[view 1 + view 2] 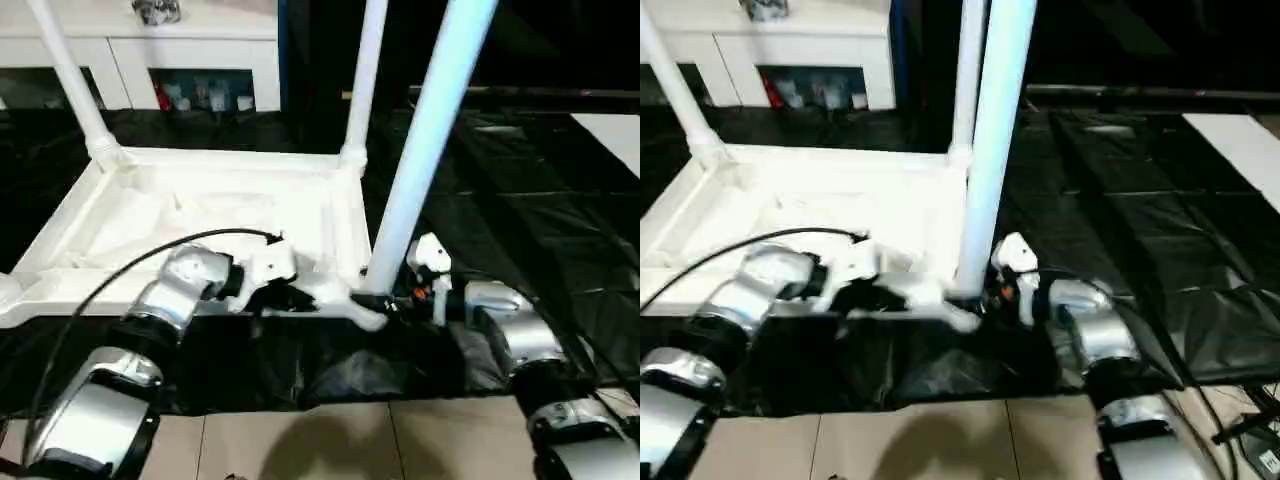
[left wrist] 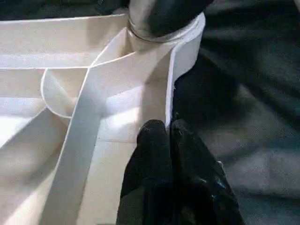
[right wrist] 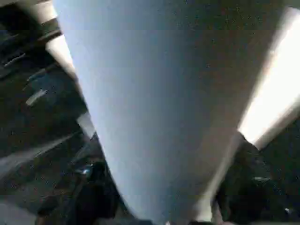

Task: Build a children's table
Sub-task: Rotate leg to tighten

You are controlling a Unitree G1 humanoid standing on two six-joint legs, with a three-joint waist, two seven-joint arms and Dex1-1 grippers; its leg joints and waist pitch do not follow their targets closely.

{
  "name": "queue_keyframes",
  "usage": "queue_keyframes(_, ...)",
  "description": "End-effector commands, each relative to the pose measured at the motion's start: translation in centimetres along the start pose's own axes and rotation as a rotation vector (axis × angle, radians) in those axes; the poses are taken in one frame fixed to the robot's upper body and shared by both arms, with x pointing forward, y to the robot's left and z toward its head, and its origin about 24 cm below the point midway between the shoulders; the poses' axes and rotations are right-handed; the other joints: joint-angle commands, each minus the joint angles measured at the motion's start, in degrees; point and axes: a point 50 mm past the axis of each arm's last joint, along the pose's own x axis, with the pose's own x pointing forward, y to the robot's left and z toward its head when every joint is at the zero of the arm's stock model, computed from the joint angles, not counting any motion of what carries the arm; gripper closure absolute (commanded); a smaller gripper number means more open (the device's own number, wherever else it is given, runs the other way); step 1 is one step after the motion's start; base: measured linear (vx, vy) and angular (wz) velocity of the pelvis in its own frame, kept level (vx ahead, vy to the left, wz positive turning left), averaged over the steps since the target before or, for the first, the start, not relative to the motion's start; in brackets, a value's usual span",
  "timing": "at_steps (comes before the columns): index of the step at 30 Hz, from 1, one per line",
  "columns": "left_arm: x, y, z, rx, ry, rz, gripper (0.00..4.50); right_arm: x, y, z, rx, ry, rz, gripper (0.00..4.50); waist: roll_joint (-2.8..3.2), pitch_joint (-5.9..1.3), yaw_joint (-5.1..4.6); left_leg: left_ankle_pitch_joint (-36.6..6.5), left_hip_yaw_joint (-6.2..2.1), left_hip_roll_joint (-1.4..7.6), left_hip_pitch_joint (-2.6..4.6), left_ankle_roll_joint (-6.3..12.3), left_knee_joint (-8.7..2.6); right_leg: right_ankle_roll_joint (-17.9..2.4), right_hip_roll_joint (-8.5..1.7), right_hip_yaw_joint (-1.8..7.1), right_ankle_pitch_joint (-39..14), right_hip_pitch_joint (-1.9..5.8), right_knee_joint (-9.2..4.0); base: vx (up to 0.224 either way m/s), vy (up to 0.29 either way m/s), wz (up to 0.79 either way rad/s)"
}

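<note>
Silver forearms reach to the upturned children's table (image 1: 200, 215), left gripper (image 2: 168, 129) pinching its near rim (image 2: 169, 96), right gripper (image 1: 392, 297) straddling a leg (image 1: 425, 130) whose top is cropped.

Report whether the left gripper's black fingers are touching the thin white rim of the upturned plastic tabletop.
Touching. The left wrist view shows the left gripper shut on the tabletop's rim, fingertips pressed against both faces of the edge.
</note>
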Motion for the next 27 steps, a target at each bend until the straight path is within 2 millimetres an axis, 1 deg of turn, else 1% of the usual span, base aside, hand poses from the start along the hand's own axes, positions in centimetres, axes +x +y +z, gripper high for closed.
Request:
queue_keyframes(1, 2.5, -0.3, 1.6, -0.022, -0.053, 0.073, 4.5, 1.9, 2.0, -2.1, 0.068, 0.077, -0.013, 2.37, 0.34, -2.4, -0.74, -21.9, -1.25, 1.63, 0.73, -0.19, -4.08, -6.8, -3.24, 2.37, -31.0, 1.51, -5.49, 0.0, 0.0, 0.0)
queue_keyframes(2, 2.9, -0.4, 1.9, -0.027, -0.061, 0.08, 4.5, 2.2, 2.2, -2.1, 0.078, 0.075, -0.025, 2.37, 0.26, -2.49, -0.85, -22.3, -1.31, 1.51, 0.86, -0.09, -4.0, -6.6, -3.28, 2.26, -31.5, 1.5, -5.67, 0.0, 0.0, 0.0)
queue_keyframes(3, 3.2, -0.5, 2.1, -0.03, -0.066, 0.084, 4.5, 2.5, 2.3, -2.1, 0.085, 0.074, -0.034, 2.41, 0.15, -2.42, -1.13, -22.9, -1.35, 1.4, 0.72, 0.3, -3.91, -6.2, -3.27, 2.22, -32.2, 1.46, -5.85, 0.0, 0.0, 0.0)
queue_keyframes(4, 4.7, -1.1, 3.2, -0.034, -0.105, 0.078, 4.5, 4.0, 3.0, -1.7, 0.101, 0.06, -0.117, 2.45, 0.14, -2.39, -1.33, -23.2, -1.37, 1.34, 0.67, 0.58, -3.86, -5.8, -3.25, 2.18, -33.0, 1.37, -5.97, 0.0, 0.0, 0.0)
queue_keyframes(5, 5.1, -1.3, 3.6, -0.034, -0.117, 0.071, 4.5, 4.6, 3.2, -1.3, 0.109, 0.048, -0.144, 2.45, 0.57, -2.44, -1.55, -23.4, -1.48, 1.2, 0.64, 0.52, -3.85, -5.6, -3.29, 2.1, -33.5, 1.32, -6.03, 0.0, 0.0, 0.0)
queue_keyframes(6, 5.4, -1.5, 3.8, -0.025, -0.12, 0.064, 4.5, 5.1, 3.3, -1.0, 0.093, 0.042, -0.177, 2.45, 0.38, -2.48, -1.72, -23.4, -1.5, 1.14, 0.48, 0.51, -3.83, -5.3, -3.29, 2.02, -33.9, 1.39, -6.15, 0.0, 0.0, 0.0)
queue_keyframes(7, 5.4, -1.5, 3.9, -0.018, -0.119, 0.061, 4.5, 5.3, 3.4, -0.6, 0.092, 0.018, -0.176, 2.45, 0.25, -2.62, -1.75, -22.6, -1.57, 1.04, 0.25, 0.86, -3.85, -4.9, -3.27, 1.95, -33.6, 1.54, -6.14, 0.0, 0.0, 0.0)
queue_keyframes(8, 5.4, -1.5, 3.9, -0.017, -0.119, 0.061, 4.5, 5.4, 3.4, -0.5, 0.092, 0.014, -0.176, 2.45, 0.25, -2.62, -1.75, -22.6, -1.57, 1.04, 0.25, 0.86, -3.85, -4.9, -3.27, 1.95, -33.6, 1.54, -6.14, 0.0, 0.0, 0.0)
queue_keyframes(9, 5.3, -1.4, 3.8, 0.004, -0.112, 0.063, 4.5, 5.5, 3.3, 0.0, 0.076, -0.018, -0.195, 1.96, 0.22, -2.6, -1.86, -23.1, -1.48, 1.1, 0.35, 1.33, -3.77, -5.0, -3.3, 2.0, -33.2, 1.29, -6.21, 0.0, 0.0, 0.0)
queue_keyframes(10, 5.2, -1.4, 3.8, 0.006, -0.111, 0.063, 4.5, 5.5, 3.3, 0.0, 0.077, -0.02, -0.194, 1.83, 0.23, -2.64, -1.93, -22.9, -1.46, 1.07, 0.33, 1.42, -3.75, -5.2, -3.25, 2.01, -32.7, 1.32, -6.15, 0.0, 0.0, 0.0)
queue_keyframes(12, 4.7, -1.2, 3.5, 0.029, -0.102, 0.06, 4.5, 5.3, 3.0, 0.2, 0.089, -0.038, -0.176, 1.81, 0.16, -2.68, -2.06, -22.4, -1.46, 1.18, 0.13, 1.91, -3.86, -5.9, -3.2, 2.13, -31.0, 1.46, -5.92, 0.0, 0.0, 0.0)
queue_keyframes(13, 4.2, -1.1, 3.3, 0.043, -0.103, 0.044, 4.5, 4.9, 2.7, 0.2, 0.079, -0.042, -0.153, 1.6, 0.21, -2.75, -2.19, -22.0, -1.41, 1.34, 0.02, 2.23, -3.96, -7.0, -3.12, 2.27, -28.4, 1.53, -5.62, 0.0, 0.0, 0.0)
queue_keyframes(14, 4.2, -1.1, 3.3, 0.043, -0.103, 0.044, 4.5, 4.9, 2.7, 0.2, 0.079, -0.042, -0.153, 1.47, 0.28, -2.81, -2.29, -21.7, -1.39, 1.41, -0.15, 2.3, -3.99, -7.7, -3.11, 2.38, -26.6, 1.66, -5.33, 0.0, 0.0, 0.0)
queue_keyframes(15, 3.8, -1.0, 3.0, 0.051, -0.098, 0.031, 4.5, 4.5, 2.5, 0.2, 0.063, -0.037, -0.131, 1.47, 0.28, -2.81, -2.29, -21.7, -1.39, 1.41, -0.15, 2.3, -3.99, -7.7, -3.11, 2.38, -26.6, 1.66, -5.33, 0.0, 0.0, 0.0)
queue_keyframes(16, 3.4, -1.0, 2.8, 0.061, -0.092, 0.014, 4.5, 4.2, 2.3, 0.2, 0.046, -0.033, -0.109, 1.36, 0.15, -2.92, -2.41, -20.9, -1.29, 1.56, -0.33, 2.57, -4.01, -9.0, -3.06, 2.52, -23.7, 1.74, -4.9, 0.0, 0.0, 0.0)
queue_keyframes(17, 2.9, -1.0, 2.5, 0.068, -0.088, -0.005, 4.5, 3.8, 2.2, 0.2, 0.027, -0.028, -0.076, 1.36, 0.15, -2.96, -2.33, -20.5, -1.29, 1.52, -0.43, 2.8, -3.93, -9.4, -3.13, 2.5, -23.1, 1.9, -4.84, 0.0, 0.0, 0.0)
queue_keyframes(18, 1.9, -0.9, 1.9, 0.071, -0.079, -0.05, 4.5, 2.9, 2.0, 0.1, -0.015, -0.013, 0.02, 1.36, 0.1, -3.29, -2.16, -19.0, -1.13, 1.4, -0.61, 3.52, -3.67, -10.3, -3.18, 2.63, -20.2, 2.34, -4.43, 0.0, 0.0, 0.0)
queue_keyframes(19, 1.3, -0.8, 1.6, 0.074, -0.073, -0.069, 4.5, 2.4, 2.0, 0.1, -0.031, -0.001, 0.078, 1.36, 0.08, -3.35, -2.12, -16.6, -1.05, 1.57, -0.95, 4.46, -3.61, -11.5, -3.14, 2.74, -16.1, 2.54, -3.86, 0.0, 0.0, 0.0)
queue_keyframes(20, 1.0, -0.7, 1.5, 0.077, -0.067, -0.078, 4.5, 2.1, 2.0, 0.0, -0.039, 0.009, 0.12, 1.36, 0.08, -3.35, -2.12, -16.6, -1.05, 1.57, -0.95, 4.46, -3.61, -11.5, -3.14, 2.74, -16.1, 2.54, -3.86, 0.0, 0.0, 0.0)
queue_keyframes(21, 0.8, -0.7, 1.4, 0.076, -0.064, -0.084, 4.5, 1.9, 2.1, 0.0, -0.043, 0.016, 0.147, 1.36, 0.16, -3.33, -1.97, -14.4, -0.69, 1.76, -0.97, 5.28, -3.37, -13.4, -3.0, 2.72, -12.1, 2.57, -3.27, 0.0, 0.0, 0.0)
queue_keyframes(22, 0.3, -0.5, 1.1, 0.075, -0.056, -0.096, 4.5, 1.4, 2.2, -0.2, -0.052, 0.039, 0.225, 1.36, 0.13, -3.39, -1.83, -13.7, -0.61, 1.74, -1.0, 5.53, -3.37, -13.6, -2.93, 2.62, -11.5, 2.72, -3.23, 0.0, 0.0, 0.0)
queue_keyframes(23, 0.0, -0.5, 1.0, 0.074, -0.053, -0.099, 4.5, 1.2, 2.2, -0.2, -0.055, 0.048, 0.255, 1.36, 0.16, -3.5, -1.25, -11.4, -0.5, 1.87, -0.93, 6.3, -3.16, -14.2, -2.96, 2.62, -9.1, 2.9, -2.85, 0.0, 0.0, 0.0)
queue_keyframes(25, -0.8, -0.2, 0.6, 0.067, -0.042, -0.111, 4.5, 0.3, 2.4, -0.4, -0.079, 0.084, 0.359, 1.36, 0.24, -3.48, -0.92, -10.8, -0.41, 1.95, -0.8, 6.6, -3.14, -14.6, -2.99, 2.65, -8.5, 2.83, -2.82, 0.0, 0.0, 0.0)
queue_keyframes(26, -0.9, -0.1, 0.5, 0.066, -0.039, -0.112, 4.5, 0.2, 2.4, -0.5, -0.079, 0.093, 0.379, 1.36, 0.03, -3.39, -0.34, -10.6, -0.36, 2.05, -0.66, 6.3, -3.22, -14.6, -3.07, 2.71, -8.9, 2.79, -2.73, 0.0, 0.0, 0.0)
queue_keyframes(27, -1.2, 0.0, 0.4, 0.063, -0.034, -0.116, 4.5, -0.2, 2.5, -0.6, -0.081, 0.111, 0.417, 1.36, 0.03, -3.39, -0.34, -10.6, -0.36, 2.05, -0.66, 6.3, -3.22, -14.6, -3.07, 2.71, -8.9, 2.79, -2.73, 0.0, 0.0, 0.0)
